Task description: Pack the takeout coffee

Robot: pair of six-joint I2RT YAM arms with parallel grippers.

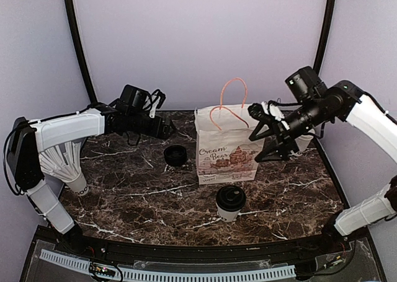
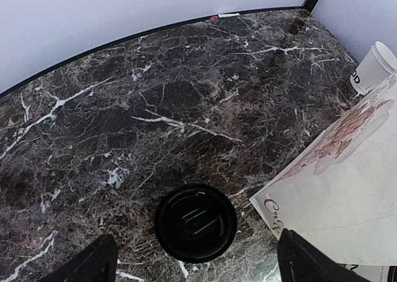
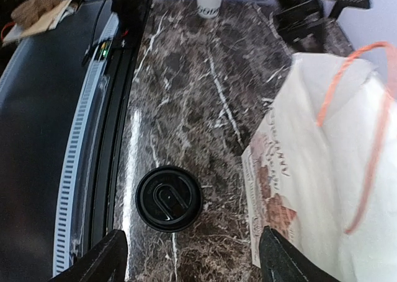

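1. Top external view: the takeout coffee [image 1: 230, 202] stands upright on the near side of the paper bag [image 1: 226, 155]. The left gripper [image 1: 166, 129] and right gripper [image 1: 259, 126] both hang open and empty. The right one is beside the orange handles [image 1: 226, 102] and might catch them and tip the light bag. The table [image 1: 124, 201] is dark marble pattern, and the walls are pale lilac.
2. Left wrist view: a loose black lid [image 2: 195, 222] lies left of the bag. It resembles the coffee's lid, so a wrong pick is possible. The surface is glossy, with white veins.
3. Right wrist view: the spread fingers [image 3: 102, 260] frame the coffee from above. Squeezing the paper cup too hard could pop its lid and spill. The cup with straws [image 3: 209, 0] stands far left.
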